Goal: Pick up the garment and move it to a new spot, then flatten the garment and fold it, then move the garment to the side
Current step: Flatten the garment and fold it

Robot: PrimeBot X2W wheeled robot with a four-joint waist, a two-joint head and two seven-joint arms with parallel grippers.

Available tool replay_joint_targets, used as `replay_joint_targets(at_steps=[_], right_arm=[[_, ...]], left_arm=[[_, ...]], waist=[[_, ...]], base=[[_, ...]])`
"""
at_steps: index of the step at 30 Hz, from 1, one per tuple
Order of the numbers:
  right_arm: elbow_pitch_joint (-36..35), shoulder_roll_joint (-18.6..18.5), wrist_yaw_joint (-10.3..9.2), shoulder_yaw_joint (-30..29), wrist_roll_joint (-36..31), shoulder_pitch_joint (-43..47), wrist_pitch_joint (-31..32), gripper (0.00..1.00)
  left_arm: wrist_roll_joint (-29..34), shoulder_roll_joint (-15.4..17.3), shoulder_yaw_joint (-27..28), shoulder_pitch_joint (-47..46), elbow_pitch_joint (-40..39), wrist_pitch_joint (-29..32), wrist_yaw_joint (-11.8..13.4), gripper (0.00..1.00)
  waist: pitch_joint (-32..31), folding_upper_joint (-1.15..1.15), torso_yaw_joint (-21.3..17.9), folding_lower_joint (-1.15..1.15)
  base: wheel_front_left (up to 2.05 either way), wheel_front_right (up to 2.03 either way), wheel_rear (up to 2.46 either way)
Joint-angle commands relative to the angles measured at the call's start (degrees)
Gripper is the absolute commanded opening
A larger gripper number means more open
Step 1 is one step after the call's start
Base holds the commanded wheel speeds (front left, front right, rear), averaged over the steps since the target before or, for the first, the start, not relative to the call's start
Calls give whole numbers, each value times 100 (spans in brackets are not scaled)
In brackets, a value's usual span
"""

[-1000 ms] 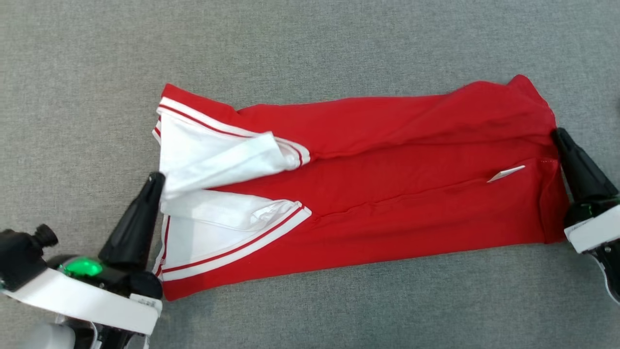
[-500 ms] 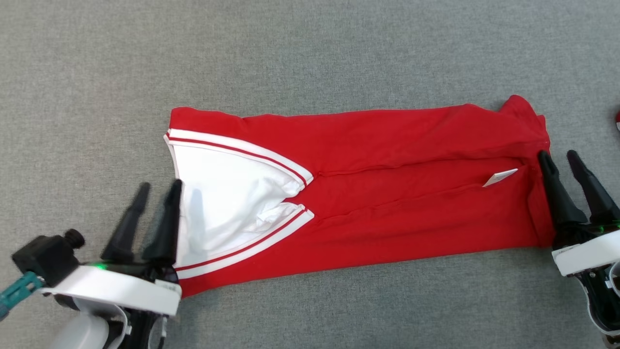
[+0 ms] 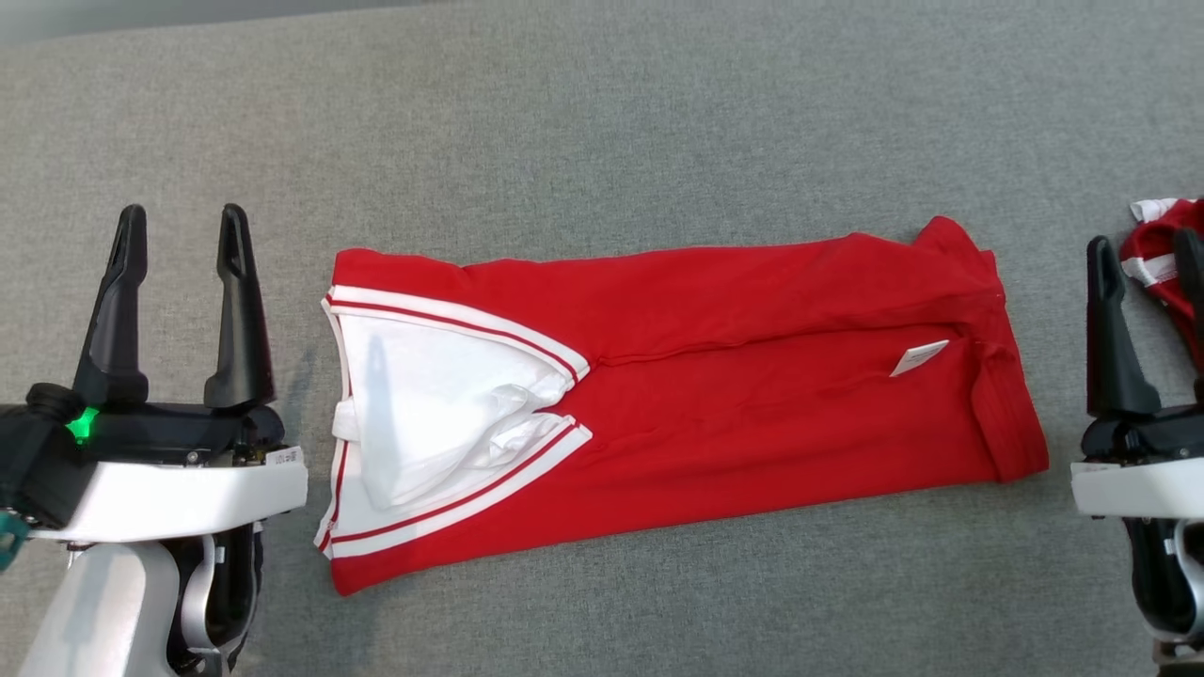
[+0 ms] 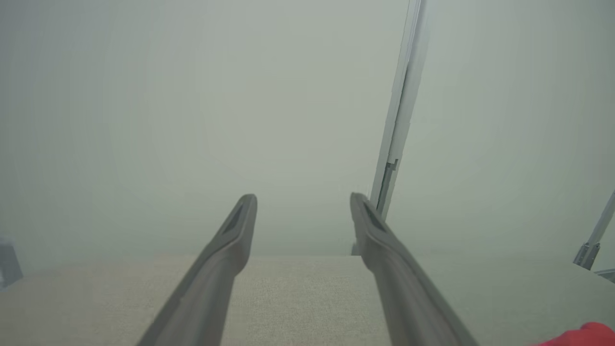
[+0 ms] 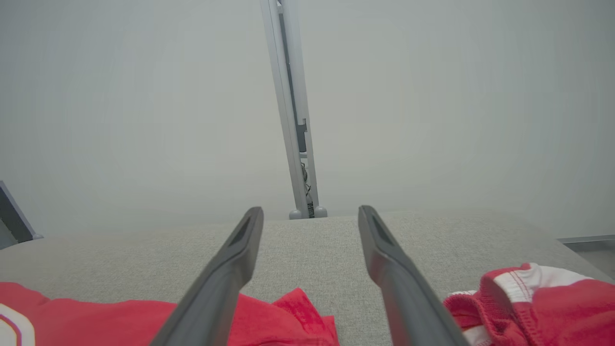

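Folding stands partway: the garment (image 3: 752, 395) lies in a long band on the grey surface (image 3: 602, 113) between left gripper (image 3: 181, 214) and right gripper (image 3: 1143, 243), both open, empty. Next probably calls for gripping one short end and folding it across.

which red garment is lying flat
The long folded garment in the middle; the small garment beside the right gripper is bunched up.
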Motion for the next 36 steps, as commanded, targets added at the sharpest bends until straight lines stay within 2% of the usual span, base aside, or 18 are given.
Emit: replay_joint_targets(at_steps=[1,9,21,27,31,36], right_arm=[[-27,47,-2,-22,-74,110,-30,100],[92,246,-2,24,-511,473,-28,100],[171,301,-2,-28,-530,571,28,100],[220,225,-2,-76,-473,447,67,100],[554,140,-2,-280,-428,251,164,100],[1452,45,-2,-372,-307,-196,299,100]], left_arm=[[168,-1,81,-15,89,-21,-64,100],[933,-178,427,338,680,-21,-432,100],[1216,-528,791,489,1043,-21,-915,100],[1338,-652,864,426,1092,-21,-1044,100],[1401,-752,890,373,1115,-21,-1134,100],[1507,-866,834,233,1161,-21,-1248,100]], waist=[[-73,0,-14,0],[-337,0,1,0],[-452,0,154,0],[-440,0,199,0],[-362,0,260,0],[-188,0,390,0]], base=[[0,0,0],[0,0,0],[0,0,0],[0,0,0],[0,0,0],[0,0,0]])
